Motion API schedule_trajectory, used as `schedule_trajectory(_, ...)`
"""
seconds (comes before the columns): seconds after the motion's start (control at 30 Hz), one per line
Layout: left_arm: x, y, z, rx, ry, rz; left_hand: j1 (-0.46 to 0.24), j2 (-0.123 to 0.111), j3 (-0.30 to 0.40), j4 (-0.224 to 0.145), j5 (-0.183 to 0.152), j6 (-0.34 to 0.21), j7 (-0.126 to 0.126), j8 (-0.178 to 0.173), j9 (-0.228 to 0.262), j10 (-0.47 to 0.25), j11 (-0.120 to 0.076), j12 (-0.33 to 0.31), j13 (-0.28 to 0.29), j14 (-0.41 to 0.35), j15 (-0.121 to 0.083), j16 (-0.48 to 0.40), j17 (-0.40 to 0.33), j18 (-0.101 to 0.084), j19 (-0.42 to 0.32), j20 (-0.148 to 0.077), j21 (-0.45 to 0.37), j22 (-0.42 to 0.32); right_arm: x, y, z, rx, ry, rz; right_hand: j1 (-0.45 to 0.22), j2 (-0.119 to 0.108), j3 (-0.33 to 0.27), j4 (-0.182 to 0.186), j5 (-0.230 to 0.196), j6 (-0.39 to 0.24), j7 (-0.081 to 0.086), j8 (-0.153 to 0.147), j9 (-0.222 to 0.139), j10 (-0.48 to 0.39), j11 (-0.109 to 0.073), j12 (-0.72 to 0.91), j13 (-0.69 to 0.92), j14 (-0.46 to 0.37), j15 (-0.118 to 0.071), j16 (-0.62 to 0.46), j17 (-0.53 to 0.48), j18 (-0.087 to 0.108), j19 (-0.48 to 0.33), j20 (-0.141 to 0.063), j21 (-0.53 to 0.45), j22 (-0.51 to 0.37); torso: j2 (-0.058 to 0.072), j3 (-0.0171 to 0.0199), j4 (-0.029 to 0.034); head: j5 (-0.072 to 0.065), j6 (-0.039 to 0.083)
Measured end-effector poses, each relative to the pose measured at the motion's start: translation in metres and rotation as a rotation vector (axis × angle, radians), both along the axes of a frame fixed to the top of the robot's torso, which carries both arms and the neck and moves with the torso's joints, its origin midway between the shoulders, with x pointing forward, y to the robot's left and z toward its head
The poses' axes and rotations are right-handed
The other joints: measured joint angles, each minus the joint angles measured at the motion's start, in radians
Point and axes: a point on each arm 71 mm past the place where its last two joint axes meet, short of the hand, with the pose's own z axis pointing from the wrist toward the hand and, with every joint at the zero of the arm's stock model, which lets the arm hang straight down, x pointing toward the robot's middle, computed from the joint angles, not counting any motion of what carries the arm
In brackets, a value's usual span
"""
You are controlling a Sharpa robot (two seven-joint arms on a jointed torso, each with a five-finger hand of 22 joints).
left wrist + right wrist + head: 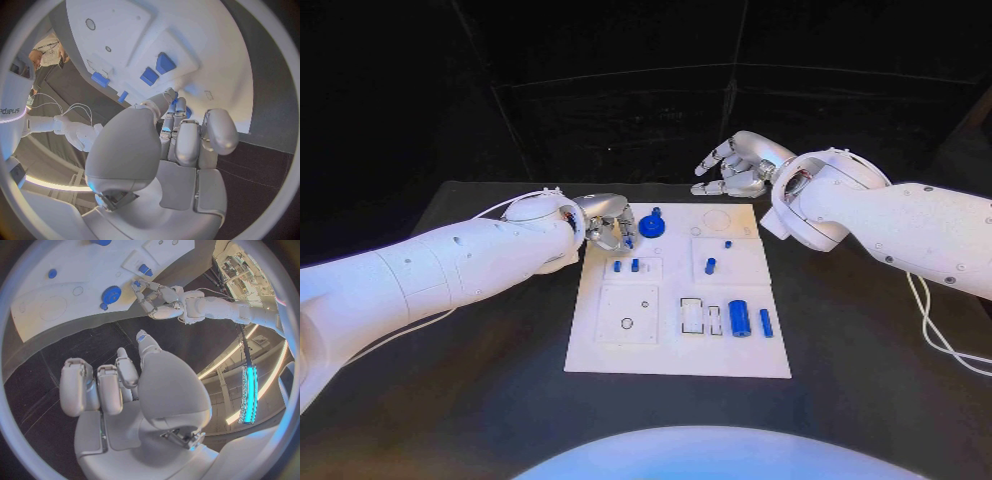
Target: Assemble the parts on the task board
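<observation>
The white task board (675,345) lies in the middle of the table. A blue gear (652,226) sits near its far left corner. My left hand (606,226) hovers right beside the gear with its fingers curled together. A bit of blue shows at the fingertips (177,101), and I cannot tell whether it is a held part. Two small blue pieces (626,266) stand just in front of that hand. A blue peg (710,265), a blue cylinder (738,318) and a blue bar (766,322) lie further right. My right hand (737,165) hangs beyond the board's far edge, fingers loosely apart and holding nothing.
Black table (877,380) surrounds the board on all sides. The right wrist view shows my left hand (159,300) at the board (75,270) next to the gear (112,292). My right forearm (906,225) lies over the table right of the board.
</observation>
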Motion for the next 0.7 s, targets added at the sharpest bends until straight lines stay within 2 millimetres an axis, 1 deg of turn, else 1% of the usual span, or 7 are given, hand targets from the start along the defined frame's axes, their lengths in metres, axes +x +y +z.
schedule_trajectory(0.57,0.0007,-0.0046,-0.0019,0.007,0.010,-0.002,-0.006,0.001,0.000,0.000,-0.002,0.000,0.000,-0.004,-0.001,0.000,0.000,-0.009,0.000,0.000,0.000,0.000,-0.001,0.000,0.000,0.000,0.000,0.002,0.0001,0.0011,0.0000,0.001,0.000,0.002,0.000,0.000,0.000,0.000,0.000,0.000,0.000,0.000,0.000,0.000,0.000,0.000,0.000,0.000,0.000,0.000,0.001,0.000,0.000,0.000,0.000,0.000,0.000,0.0001,0.0001,0.000,0.000)
schedule_trajectory(0.7,0.0006,-0.0057,-0.0022,0.009,0.013,-0.003,-0.011,-0.003,0.003,-0.003,-0.002,0.000,0.000,-0.012,-0.001,0.000,0.000,-0.018,0.000,0.000,0.000,0.000,-0.003,0.000,0.000,0.000,0.000,0.002,0.0001,0.0012,0.0000,0.001,0.000,0.002,0.000,0.000,0.000,0.000,0.000,0.000,0.000,0.000,0.000,0.000,0.000,0.000,0.000,0.000,0.000,0.000,0.001,0.000,0.000,0.000,0.000,0.000,0.000,0.0001,0.0001,-0.001,-0.001)
